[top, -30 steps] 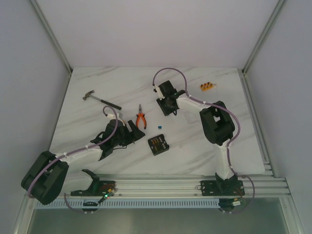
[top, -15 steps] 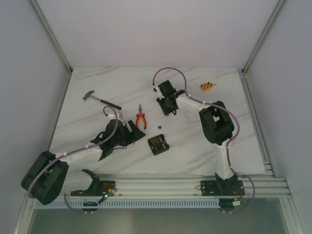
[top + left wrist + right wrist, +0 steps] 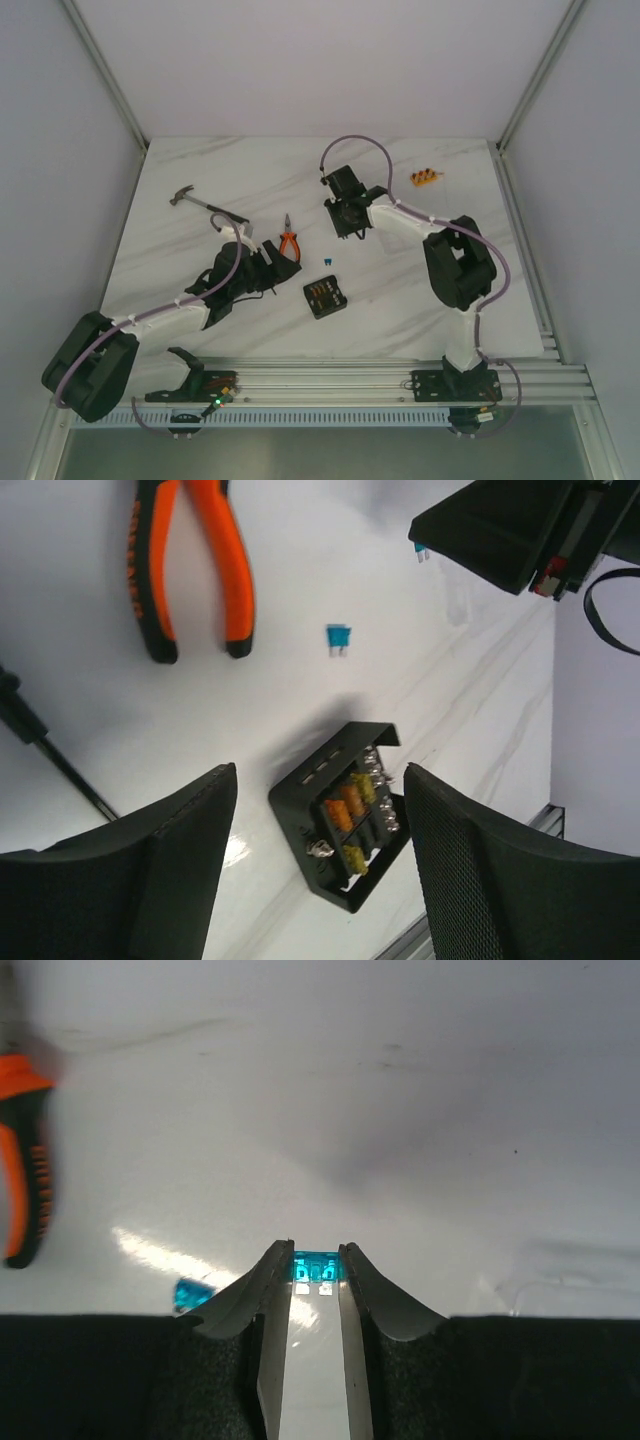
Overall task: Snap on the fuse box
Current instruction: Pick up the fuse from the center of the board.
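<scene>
The fuse box (image 3: pixel 325 298), black and square with orange and yellow fuses inside, lies open on the table near the front. In the left wrist view it (image 3: pixel 345 825) sits just beyond and between my open fingers. My left gripper (image 3: pixel 278 262) (image 3: pixel 318 772) is open and empty, left of the box. My right gripper (image 3: pixel 350 224) (image 3: pixel 315 1262) is shut on a small blue fuse (image 3: pixel 315 1265) above the table behind the box. I cannot make out the clear lid.
A second blue fuse (image 3: pixel 328 261) (image 3: pixel 339 638) lies loose behind the box. Orange-handled pliers (image 3: pixel 289 243) (image 3: pixel 190 560) lie behind my left gripper. A hammer (image 3: pixel 205 203) lies at the far left. A small orange strip of fuses (image 3: pixel 424 178) lies at the far right.
My left gripper has moved up a little. My right arm's elbow has swung right while its gripper stays in about the same place.
</scene>
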Available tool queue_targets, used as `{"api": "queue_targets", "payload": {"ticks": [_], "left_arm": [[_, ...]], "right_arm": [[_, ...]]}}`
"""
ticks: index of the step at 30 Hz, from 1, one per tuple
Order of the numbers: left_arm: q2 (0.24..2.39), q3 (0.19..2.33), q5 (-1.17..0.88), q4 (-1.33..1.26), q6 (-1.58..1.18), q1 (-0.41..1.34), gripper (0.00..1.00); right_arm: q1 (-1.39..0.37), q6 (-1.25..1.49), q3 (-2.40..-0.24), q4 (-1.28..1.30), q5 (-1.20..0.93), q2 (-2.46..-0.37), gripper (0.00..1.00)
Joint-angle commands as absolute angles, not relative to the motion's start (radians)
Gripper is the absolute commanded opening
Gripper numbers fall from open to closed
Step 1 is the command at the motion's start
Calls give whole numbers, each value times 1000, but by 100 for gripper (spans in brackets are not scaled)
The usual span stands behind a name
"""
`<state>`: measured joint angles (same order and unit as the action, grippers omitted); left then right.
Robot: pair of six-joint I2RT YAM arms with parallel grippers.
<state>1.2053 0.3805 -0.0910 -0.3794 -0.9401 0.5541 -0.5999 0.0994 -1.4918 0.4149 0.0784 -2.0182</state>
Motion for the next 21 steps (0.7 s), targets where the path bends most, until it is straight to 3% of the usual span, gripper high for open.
{"api": "queue_targets", "payload": {"ticks": [1, 21], "left_arm": [[1213, 413, -49, -521, -908, 574, 74], [1317, 393, 217, -898, -833, 754, 51]], "right_arm": [[-640, 204, -1460, 407, 134, -1894, 23], [-855, 526, -1228, 199, 217, -1570, 24]]}}
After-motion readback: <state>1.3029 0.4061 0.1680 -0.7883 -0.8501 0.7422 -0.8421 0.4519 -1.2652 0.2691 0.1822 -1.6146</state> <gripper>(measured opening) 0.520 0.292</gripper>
